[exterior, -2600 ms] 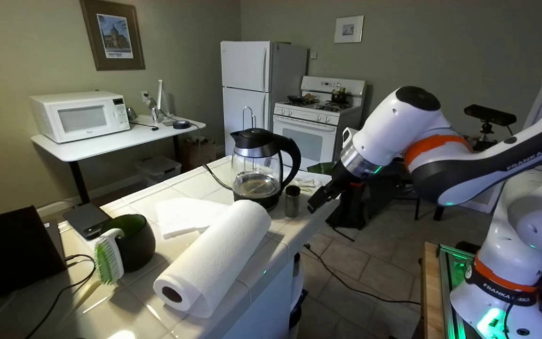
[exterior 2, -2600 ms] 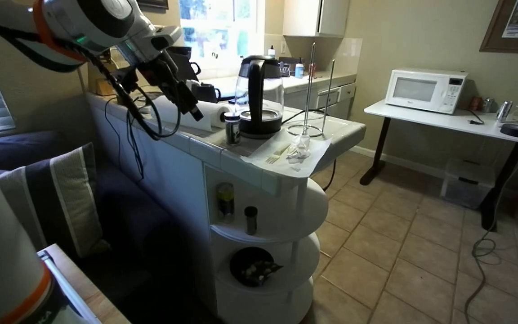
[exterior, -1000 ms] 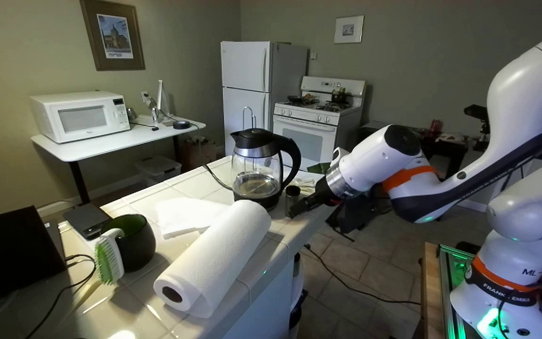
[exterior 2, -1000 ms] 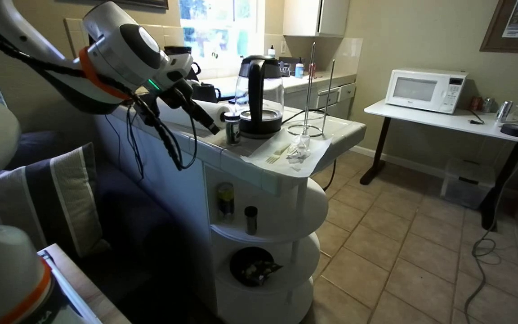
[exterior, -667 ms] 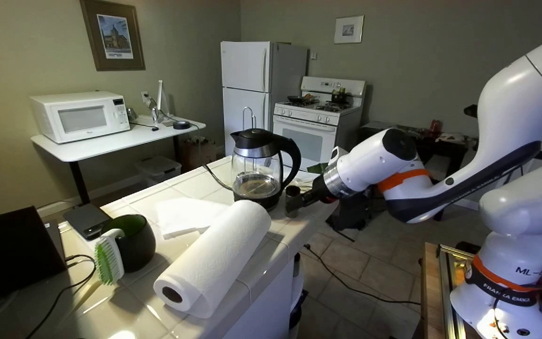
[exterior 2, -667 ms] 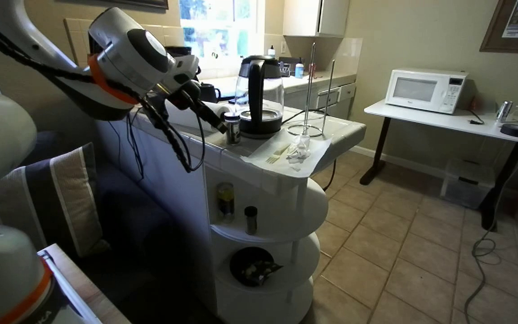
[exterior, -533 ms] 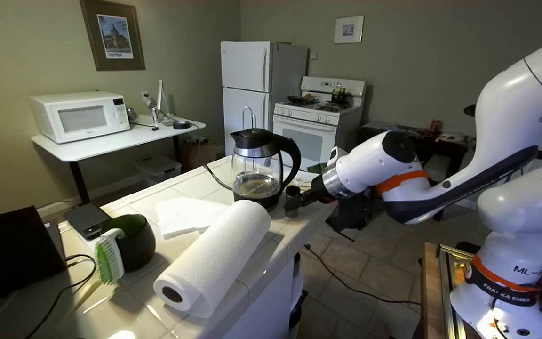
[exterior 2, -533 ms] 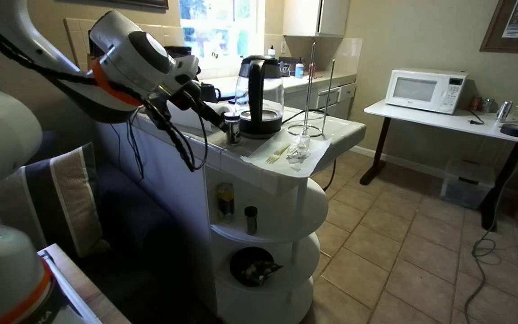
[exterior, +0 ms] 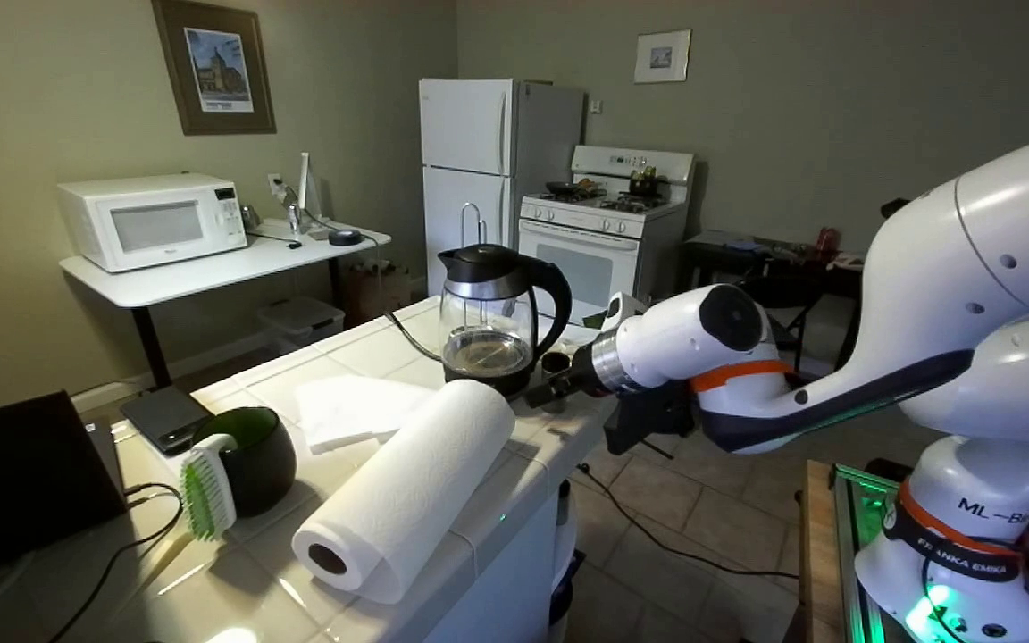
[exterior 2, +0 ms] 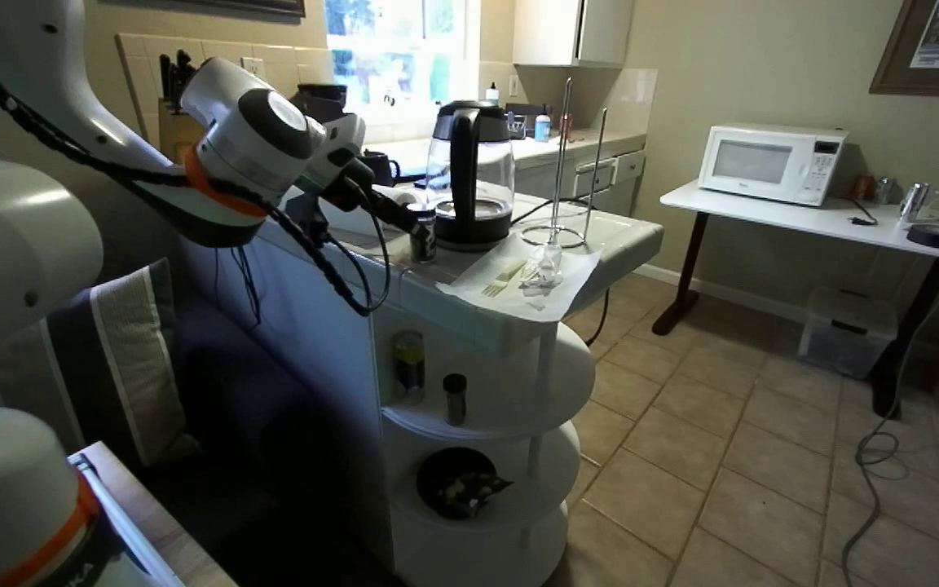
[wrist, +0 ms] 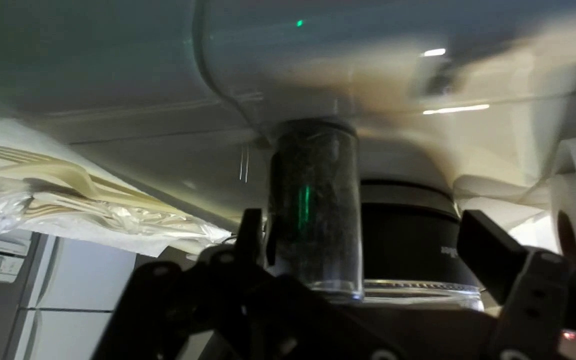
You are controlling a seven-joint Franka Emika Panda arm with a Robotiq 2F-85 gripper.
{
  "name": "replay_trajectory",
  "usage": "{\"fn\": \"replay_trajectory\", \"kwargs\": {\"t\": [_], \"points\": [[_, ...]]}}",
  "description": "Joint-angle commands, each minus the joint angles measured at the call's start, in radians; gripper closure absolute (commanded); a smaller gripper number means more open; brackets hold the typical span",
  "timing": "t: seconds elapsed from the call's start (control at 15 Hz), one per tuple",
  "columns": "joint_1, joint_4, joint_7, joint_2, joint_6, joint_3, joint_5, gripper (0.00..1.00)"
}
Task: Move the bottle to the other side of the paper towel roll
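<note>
My jaws stand apart: the gripper has the small bottle upright between them, near the long edge of the tiled counter. Along that edge lies the paper towel roll (electric kettle farther in).

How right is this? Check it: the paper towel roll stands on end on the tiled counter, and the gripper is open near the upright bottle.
One thing is wrong: the paper towel roll lies on its side, as an exterior view shows. It is on the tiled counter, and the gripper is open near the upright bottle.
</note>
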Motion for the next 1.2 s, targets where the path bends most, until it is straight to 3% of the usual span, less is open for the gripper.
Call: {"fn": "replay_trajectory", "kwargs": {"t": [0.0, 0.13, 0.27, 0.47, 0.67, 0.73, 1.13], "points": [[-0.085, 0.012, -0.106, -0.087, 0.052, 0.12, 0.208, 0.0], [-0.114, 0.018, -0.152, -0.103, 0.07, 0.166, 0.296, 0.0], [-0.141, 0.025, -0.185, -0.134, 0.093, 0.204, 0.369, 0.26], [-0.162, 0.035, -0.227, -0.151, 0.099, 0.239, 0.447, 0.51], [-0.139, 0.038, -0.25, -0.149, 0.053, 0.238, 0.507, 0.73], [-0.125, 0.035, -0.255, -0.14, 0.037, 0.231, 0.521, 0.78], [0.027, 0.014, -0.281, -0.154, -0.068, 0.119, 0.57, 0.78]]}}
